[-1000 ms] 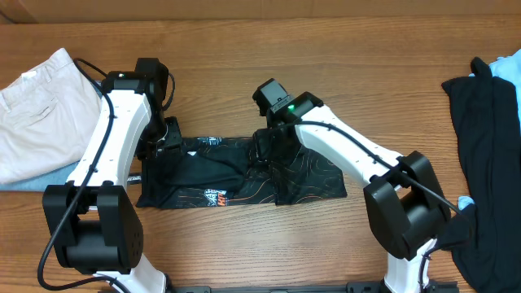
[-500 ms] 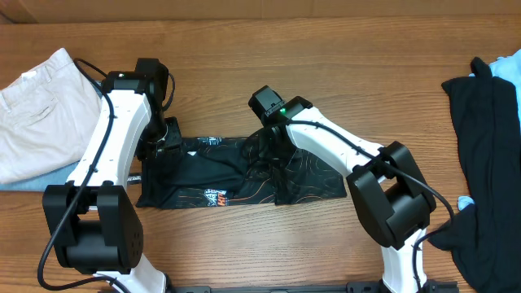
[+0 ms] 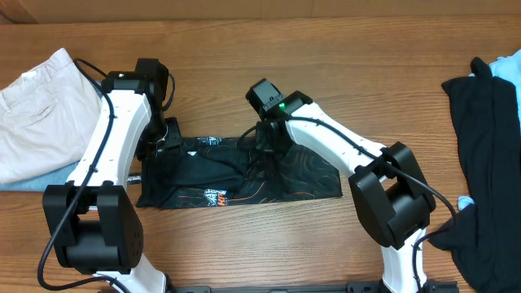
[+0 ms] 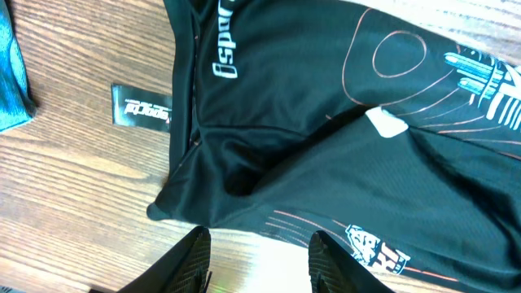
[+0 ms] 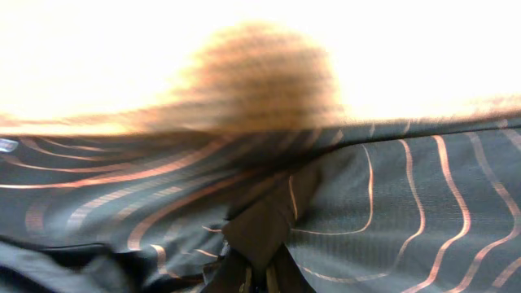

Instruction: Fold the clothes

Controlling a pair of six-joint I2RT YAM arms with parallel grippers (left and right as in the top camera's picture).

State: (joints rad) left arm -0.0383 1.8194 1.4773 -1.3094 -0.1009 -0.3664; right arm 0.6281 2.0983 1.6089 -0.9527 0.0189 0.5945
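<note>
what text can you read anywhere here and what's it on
"sports", seemingly, partly cut off: white lettering on the black thin jersey with orange-red contour lines.
Too small to read: white print on the small black tag on the wooden table.
Unreadable: the jersey's white-and-orange logo.

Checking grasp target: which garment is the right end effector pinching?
The patterned black jersey mid-table, marked by orange lines; beige trousers and plain black garments lie apart at the sides.

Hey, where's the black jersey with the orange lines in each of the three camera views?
Overhead: jersey lies near the centre of the picture.
Left wrist: jersey fills most of the frame.
Right wrist: jersey spans the lower half, with a fold bunched at bottom centre.
Shared landmark: its orange contour lines.
</note>
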